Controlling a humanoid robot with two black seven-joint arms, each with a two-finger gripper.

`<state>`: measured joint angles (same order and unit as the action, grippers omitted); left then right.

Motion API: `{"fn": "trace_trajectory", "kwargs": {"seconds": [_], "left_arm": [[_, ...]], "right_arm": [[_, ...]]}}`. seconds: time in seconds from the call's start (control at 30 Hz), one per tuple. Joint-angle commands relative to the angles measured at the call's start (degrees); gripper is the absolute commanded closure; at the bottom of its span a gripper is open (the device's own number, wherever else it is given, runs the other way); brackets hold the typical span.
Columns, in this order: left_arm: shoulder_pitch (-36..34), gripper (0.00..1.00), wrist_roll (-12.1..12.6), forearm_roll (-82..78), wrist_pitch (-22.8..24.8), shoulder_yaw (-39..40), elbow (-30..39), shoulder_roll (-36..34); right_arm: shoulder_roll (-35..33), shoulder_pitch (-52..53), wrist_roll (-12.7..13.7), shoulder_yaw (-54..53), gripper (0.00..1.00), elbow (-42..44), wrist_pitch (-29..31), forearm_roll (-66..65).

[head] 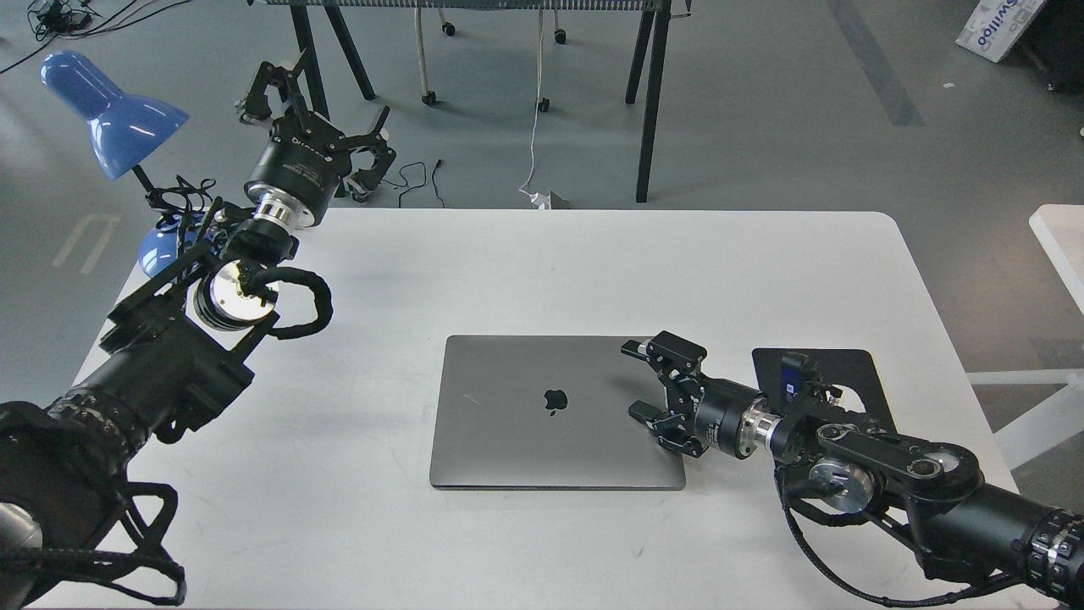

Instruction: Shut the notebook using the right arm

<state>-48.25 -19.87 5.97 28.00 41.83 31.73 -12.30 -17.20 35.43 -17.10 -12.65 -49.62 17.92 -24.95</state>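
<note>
Fingers [637, 349] spread over white table [593, 254]

Only one view here: head cam, sitting above the near edge of the white counter [593, 254], looking fwd and down at a steep angle. It's taking in nearly the whole counter top, w/ the closed notebook [555, 411] lying roughly centre-frame, slightly low. Both arms are coming in from the bottom corners, left arm [161, 364] left of the notebook, right arm [889, 466] right of it, so the cam is sitting between the shoulders. Beyond the notebook, past the counter's far edge, it's catching grey floor and dark table legs [648, 102]. Mid-range framing, no close-up. No second view is sharing any part.
</note>
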Motion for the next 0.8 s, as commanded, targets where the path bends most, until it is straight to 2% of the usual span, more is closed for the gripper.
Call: {"fn": "trace_trajectory", "kwargs": {"seconds": [0.0,0.23,0.4,0.57,0.77], "left_arm": [[0.0,0.00,0.0,0.0,0.0,0.0,0.0,0.0],[0.0,0.00,0.0,0.0,0.0,0.0,0.0,0.0],[0.0,0.00,0.0,0.0,0.0,0.0,0.0,0.0],[0.0,0.00,0.0,0.0,0.0,0.0,0.0,0.0],[0.0,0.00,0.0,0.0,0.0,0.0,0.0,0.0]], "right_arm": [[-0.2,0.5,-0.5,-4.0,0.00,-0.5,0.2,0.5],[-0.4,0.4,-0.5,-25.6,0.00,-0.6,0.5,0.7],[0.2,0.6,1.1,-41.2,0.00,-0.3,0.3,1.0],[0.2,2.9,5.6,-47.5,0.00,0.7,-0.3,2.4],[0.2,4.8,5.7,-49.0,0.00,7.2,0.4,16.6]]}}
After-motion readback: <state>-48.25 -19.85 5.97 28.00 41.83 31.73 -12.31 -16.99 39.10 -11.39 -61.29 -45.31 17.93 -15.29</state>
